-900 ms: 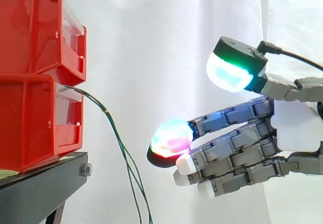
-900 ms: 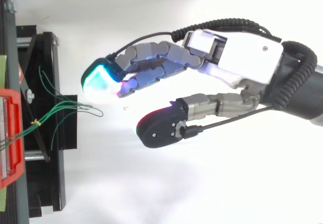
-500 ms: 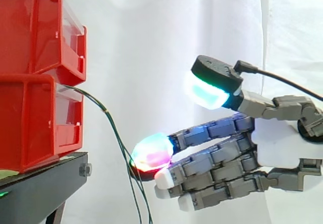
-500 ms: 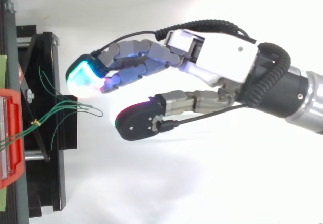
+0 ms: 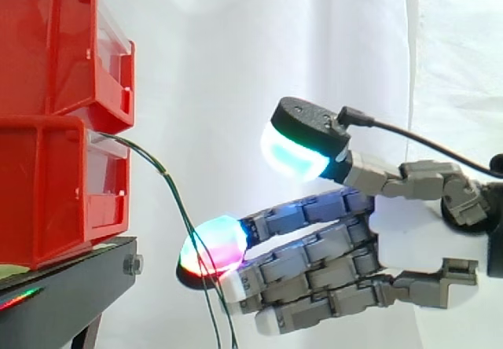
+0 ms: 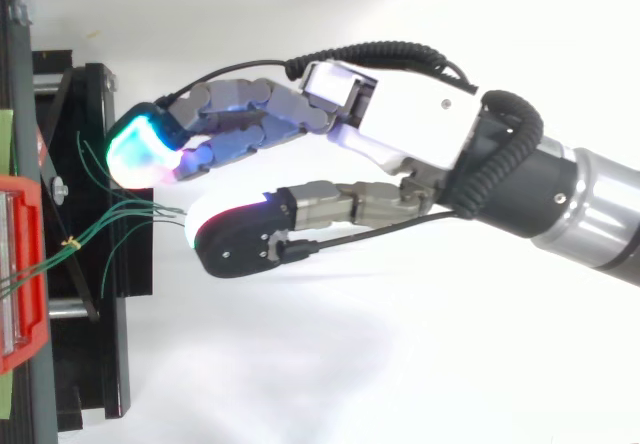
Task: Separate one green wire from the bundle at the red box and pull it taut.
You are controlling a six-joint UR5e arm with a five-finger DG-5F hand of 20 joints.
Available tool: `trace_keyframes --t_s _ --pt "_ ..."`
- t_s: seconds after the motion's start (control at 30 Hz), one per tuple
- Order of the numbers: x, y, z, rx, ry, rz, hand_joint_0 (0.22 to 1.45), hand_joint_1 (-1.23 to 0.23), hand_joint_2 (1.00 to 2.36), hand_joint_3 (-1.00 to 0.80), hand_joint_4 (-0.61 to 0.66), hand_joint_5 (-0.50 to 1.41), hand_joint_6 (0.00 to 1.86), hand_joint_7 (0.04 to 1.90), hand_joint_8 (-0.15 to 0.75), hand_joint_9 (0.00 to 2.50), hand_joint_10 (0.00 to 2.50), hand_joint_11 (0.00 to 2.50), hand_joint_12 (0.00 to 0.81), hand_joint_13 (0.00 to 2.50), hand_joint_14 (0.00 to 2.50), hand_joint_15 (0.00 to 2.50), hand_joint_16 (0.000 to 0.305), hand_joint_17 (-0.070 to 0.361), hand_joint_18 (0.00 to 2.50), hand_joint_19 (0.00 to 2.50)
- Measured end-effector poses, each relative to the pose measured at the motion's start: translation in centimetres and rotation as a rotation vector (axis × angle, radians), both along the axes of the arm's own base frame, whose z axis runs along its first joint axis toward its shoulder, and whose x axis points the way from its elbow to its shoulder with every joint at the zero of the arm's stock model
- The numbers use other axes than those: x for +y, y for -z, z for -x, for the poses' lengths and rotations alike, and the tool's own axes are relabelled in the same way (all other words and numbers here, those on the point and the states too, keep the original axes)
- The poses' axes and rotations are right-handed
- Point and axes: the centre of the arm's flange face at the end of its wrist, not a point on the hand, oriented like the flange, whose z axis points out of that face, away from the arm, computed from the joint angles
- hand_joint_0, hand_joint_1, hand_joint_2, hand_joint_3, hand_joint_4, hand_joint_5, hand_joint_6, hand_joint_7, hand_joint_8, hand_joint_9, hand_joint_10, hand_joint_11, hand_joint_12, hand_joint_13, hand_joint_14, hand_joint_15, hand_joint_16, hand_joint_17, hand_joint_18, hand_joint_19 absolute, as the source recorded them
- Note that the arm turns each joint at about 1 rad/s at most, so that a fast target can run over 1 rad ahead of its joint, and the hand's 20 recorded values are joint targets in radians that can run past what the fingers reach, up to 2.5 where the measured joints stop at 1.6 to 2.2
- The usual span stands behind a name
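Hand (image 5: 409,231) wide open, nothing held — thumb spread above straight fingers, prob. to bracket thin green wires (image 5: 179,203) drooping from stacked red plastic box (image 5: 55,184); fingertip at strands.

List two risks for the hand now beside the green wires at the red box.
1. The green wires spread close together by the open hand's fingers and thumb, so it may pinch several.
2. They hang slack from the red box; a pad may push them aside.
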Motion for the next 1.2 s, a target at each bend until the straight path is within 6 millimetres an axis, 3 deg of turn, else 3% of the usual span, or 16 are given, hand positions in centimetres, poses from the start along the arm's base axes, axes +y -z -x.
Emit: trace_keyframes --t_s 0.17,0.33,1.2 --pt "0.3 1.5 -1.9 -0.010 -0.009 -0.012 0.55 -0.52 1.00 -0.49 0.33 -0.17 0.50 0.73 0.288 0.72 0.00 0.14 0.300 0.52 0.00 0.04 0.046 0.103 0.51 0.18" --pt "1.1 1.7 -2.8 -0.018 -0.023 -0.021 0.55 -0.52 1.00 -0.49 0.35 -0.15 0.50 0.79 0.286 0.73 0.00 0.15 0.302 0.53 0.00 0.06 0.046 0.103 0.52 0.19" --pt "3.3 1.9 -2.7 0.027 -0.055 0.038 0.57 -0.53 1.00 -0.48 0.35 -0.11 0.50 1.00 0.289 0.78 0.00 0.20 0.297 0.57 0.00 0.08 0.044 0.099 0.55 0.22"
